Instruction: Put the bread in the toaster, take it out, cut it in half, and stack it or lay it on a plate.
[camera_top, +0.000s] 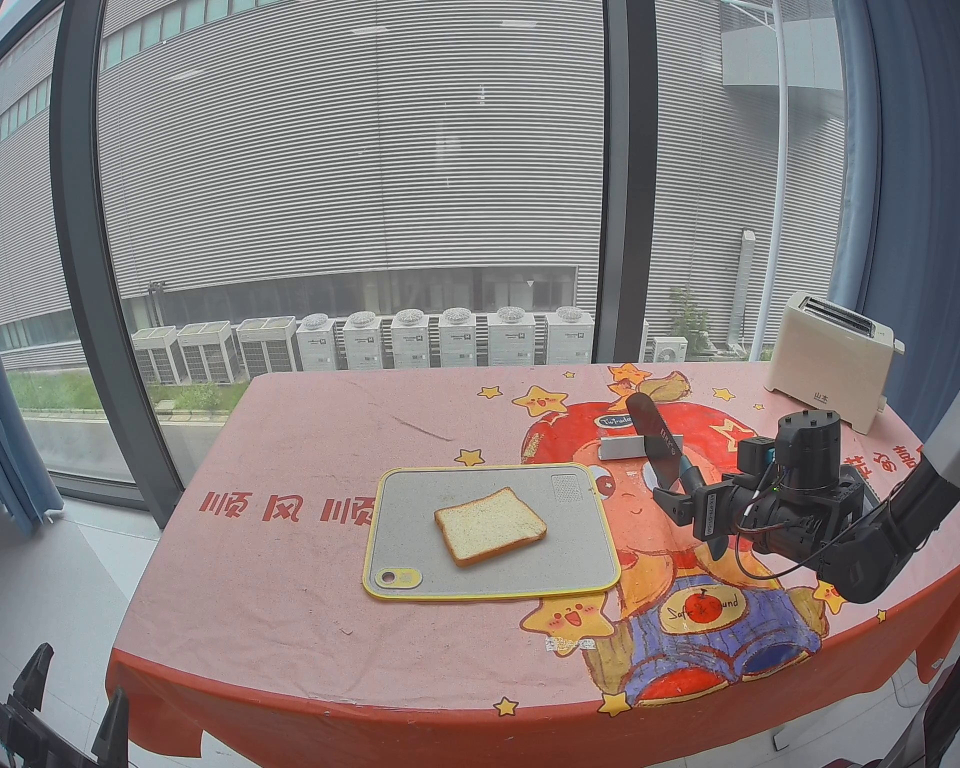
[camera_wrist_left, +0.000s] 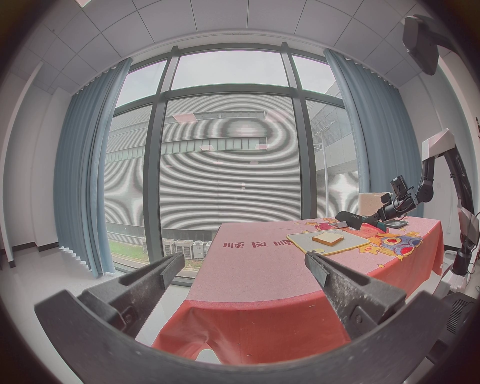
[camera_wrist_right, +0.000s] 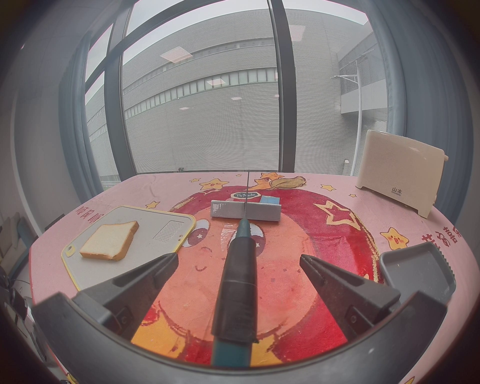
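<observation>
Straddling the taped handle of the black-bladed knife (camera_wrist_right: 235, 300), the right gripper (camera_wrist_right: 237, 259) stands released, its fingers (camera_wrist_right: 145, 280) clear of the handle. Beyond lies a grey knife block (camera_wrist_right: 245, 210). The pale bread slice (camera_top: 490, 525) lies on the yellow-rimmed grey cutting board (camera_top: 560, 560), well apart from the cream toaster (camera_top: 830, 360). The left gripper (camera_wrist_left: 240, 262) hangs spread off the table.

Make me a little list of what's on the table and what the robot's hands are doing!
bread: one whole slice, flat on the cutting board
right gripper: open, fingers on either side of the knife handle
left gripper: open, empty, off the left side of the table
toaster: far right corner of the table
cut yet: no
</observation>
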